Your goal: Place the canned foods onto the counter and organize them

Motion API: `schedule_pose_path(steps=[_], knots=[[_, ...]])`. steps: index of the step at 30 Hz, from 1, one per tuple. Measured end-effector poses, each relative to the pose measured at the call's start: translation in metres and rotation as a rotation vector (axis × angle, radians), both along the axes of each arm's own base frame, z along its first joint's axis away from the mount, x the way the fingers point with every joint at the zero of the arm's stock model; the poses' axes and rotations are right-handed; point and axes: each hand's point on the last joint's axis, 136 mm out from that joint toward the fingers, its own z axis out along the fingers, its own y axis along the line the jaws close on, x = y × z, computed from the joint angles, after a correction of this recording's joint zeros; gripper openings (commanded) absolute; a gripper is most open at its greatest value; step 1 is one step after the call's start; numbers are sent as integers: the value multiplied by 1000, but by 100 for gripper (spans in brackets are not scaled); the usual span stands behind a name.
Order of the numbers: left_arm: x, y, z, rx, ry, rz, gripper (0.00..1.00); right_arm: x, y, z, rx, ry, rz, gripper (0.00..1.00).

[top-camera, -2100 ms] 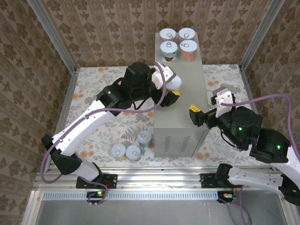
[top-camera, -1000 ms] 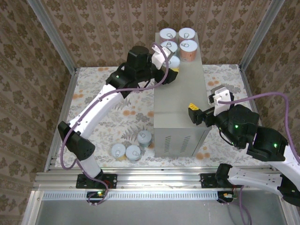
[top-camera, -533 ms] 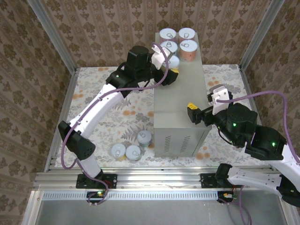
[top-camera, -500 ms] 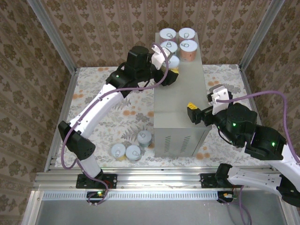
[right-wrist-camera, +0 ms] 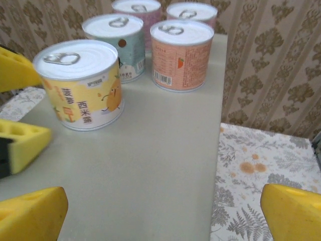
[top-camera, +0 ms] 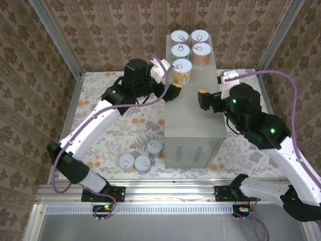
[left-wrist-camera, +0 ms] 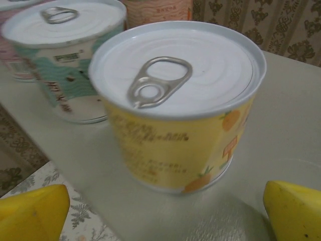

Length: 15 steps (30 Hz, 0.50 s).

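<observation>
Five canned foods stand upright on the grey counter: a square of four at its far end and a yellow can just in front of them. Three more cans sit on the floral floor by the counter's near left corner. My left gripper is open, a short way back from the yellow can, touching nothing. My right gripper hovers open above the counter's middle, empty. The right wrist view shows the yellow can, a teal can and a salmon can.
Bare counter top stretches from the yellow can to the near end. The left gripper's yellow fingers stand at the left of the right wrist view. Aluminium frame posts and patterned walls close in the floor.
My left gripper opened, let go of the yellow can on the counter and drew back to the left. My right arm moved level toward the counter's far end.
</observation>
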Motion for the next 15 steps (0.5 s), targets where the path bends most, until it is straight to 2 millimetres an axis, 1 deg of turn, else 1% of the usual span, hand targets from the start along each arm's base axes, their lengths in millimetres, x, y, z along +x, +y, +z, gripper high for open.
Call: schedule_pose_path(steps=[5,8,15], knots=[[7,15,3,-6,-10,38,100,30,4,-26,-10,83,-17,100],[13,20,2,-4,-10,57,100,41,5,-37,-15,115,-24,100],[24,28,2,-6,-18,92,100,58,10,-42,-11,135,-20,100]])
